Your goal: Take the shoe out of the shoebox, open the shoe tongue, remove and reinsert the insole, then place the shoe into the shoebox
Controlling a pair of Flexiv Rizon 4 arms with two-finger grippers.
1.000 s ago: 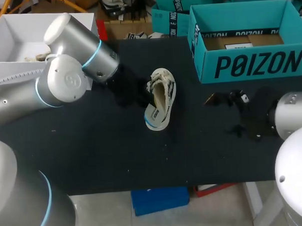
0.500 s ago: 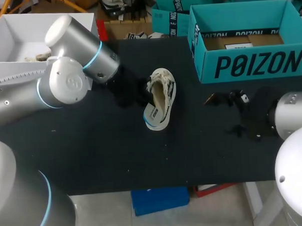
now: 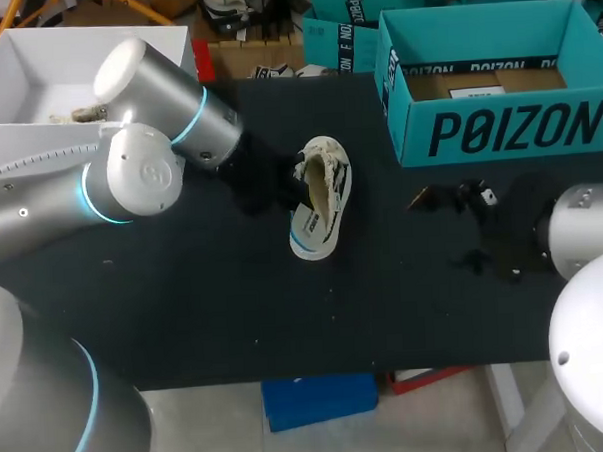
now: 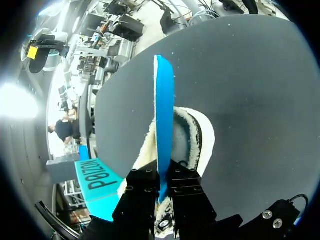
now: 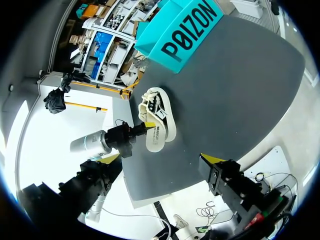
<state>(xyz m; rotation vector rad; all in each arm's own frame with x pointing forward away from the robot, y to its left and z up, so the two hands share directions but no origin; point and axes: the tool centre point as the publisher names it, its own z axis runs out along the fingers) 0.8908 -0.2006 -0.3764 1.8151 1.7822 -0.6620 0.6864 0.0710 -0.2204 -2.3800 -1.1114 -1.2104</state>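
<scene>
Pinching insole [image 4: 164, 100] between left fingers [image 4: 142, 196] (shoe [image 4: 201, 136] just ahead).

- Head view: high behind the robot, looking down over the bench [image 3: 185, 311].
- Left wrist view: close, along its gripper [image 4: 164, 186] onto insole [image 4: 164, 100] and shoe [image 4: 200, 135].
- Right wrist view: distant, sharing that shoe [image 5: 162, 135].

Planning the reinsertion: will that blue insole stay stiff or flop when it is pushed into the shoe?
Probably fairly stiff: the insole stands straight, edge-on, out of the left gripper without sagging. It looks thin, so pushing it end-on may buckle it. The shoe lies unheld and may slide.
</scene>
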